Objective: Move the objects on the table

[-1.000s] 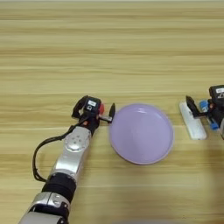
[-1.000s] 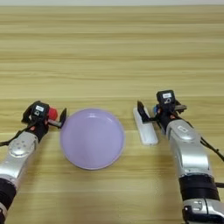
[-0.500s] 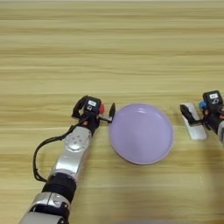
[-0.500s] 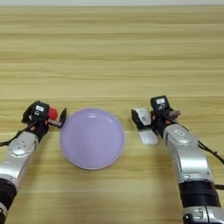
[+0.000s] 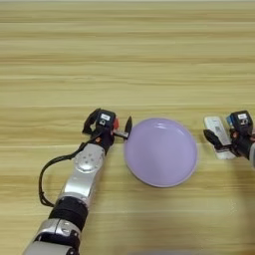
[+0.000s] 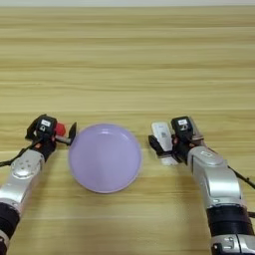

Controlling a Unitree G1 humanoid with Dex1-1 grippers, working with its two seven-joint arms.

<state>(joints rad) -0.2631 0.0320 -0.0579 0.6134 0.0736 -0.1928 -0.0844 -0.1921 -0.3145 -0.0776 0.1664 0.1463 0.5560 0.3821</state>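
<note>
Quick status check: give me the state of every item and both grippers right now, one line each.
Red cube: at the left gripper, mostly hidden; held or not, cannot tell.
White bar: flat on the table, right of the plate, not on it.
Lavender plate: flat on the table, nothing in it.
Left gripper: at the plate's left rim.
Right gripper: jaws around the bar.

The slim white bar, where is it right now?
The slim white remote-shaped bar lies on the wooden table just right of the round lavender plate, with the right tool at it.
</note>
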